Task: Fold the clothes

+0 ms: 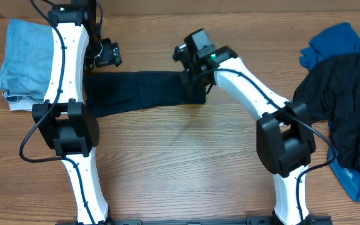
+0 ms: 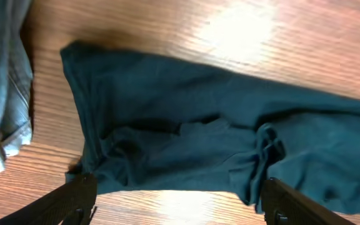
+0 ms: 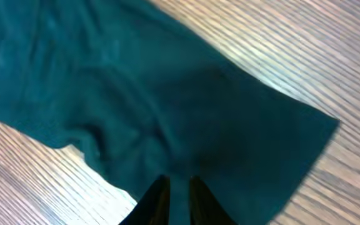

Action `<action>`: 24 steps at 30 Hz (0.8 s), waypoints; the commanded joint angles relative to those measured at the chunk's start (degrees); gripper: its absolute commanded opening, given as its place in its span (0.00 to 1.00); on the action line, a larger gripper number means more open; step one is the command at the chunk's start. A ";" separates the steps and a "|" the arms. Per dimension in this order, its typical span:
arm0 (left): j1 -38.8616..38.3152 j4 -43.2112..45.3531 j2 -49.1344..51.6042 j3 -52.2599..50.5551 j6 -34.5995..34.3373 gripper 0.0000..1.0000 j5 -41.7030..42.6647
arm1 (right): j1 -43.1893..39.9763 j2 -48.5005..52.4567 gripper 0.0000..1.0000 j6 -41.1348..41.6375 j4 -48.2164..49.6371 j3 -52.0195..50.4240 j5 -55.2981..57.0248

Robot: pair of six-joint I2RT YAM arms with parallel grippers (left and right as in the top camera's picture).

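Overhead view: a dark shirt [image 1: 142,92], folded into a long narrow strip, lies on the wooden table [image 1: 180,169] with its long axis running left to right between the two arms. The left gripper [image 1: 108,55] hangs near the strip's left end, a little to the far side of it. The right gripper [image 1: 197,78] sits on the strip's right end. A folded pale garment [image 1: 24,62] lies at the far left. A pile of clothes [image 1: 345,106], dark over bright blue, lies at the far right, well apart from both grippers. Left wrist view: the two fingers [image 2: 74,200] stand wide apart at the bottom corners and hold nothing. The shirt's rumpled left end spreads out just ahead of them, with the pale garment beside it. Right wrist view: the two fingers [image 3: 158,200] are drawn almost together, and the shirt's near edge meets their tips, apparently pinched between them. The next fold likely brings one end over the other along that long axis. The right arm already has its end, while the left arm, nearer the other end, would need to come down onto the cloth.
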 commanded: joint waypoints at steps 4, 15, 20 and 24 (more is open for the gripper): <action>2.40 3.10 -0.02 -8.28 -1.01 0.90 -1.31 | -2.36 5.79 0.13 -2.03 5.31 -0.46 1.73; 1.97 4.39 -0.02 -9.25 1.25 0.90 1.29 | -13.55 8.83 0.06 1.14 4.07 -0.46 6.16; -0.09 4.68 -0.02 -9.97 3.17 0.90 10.86 | -16.55 8.83 0.06 0.90 3.41 -0.46 6.12; -3.30 8.87 -0.02 -16.50 3.15 0.91 14.43 | -15.80 8.83 0.06 0.92 3.67 -0.46 5.64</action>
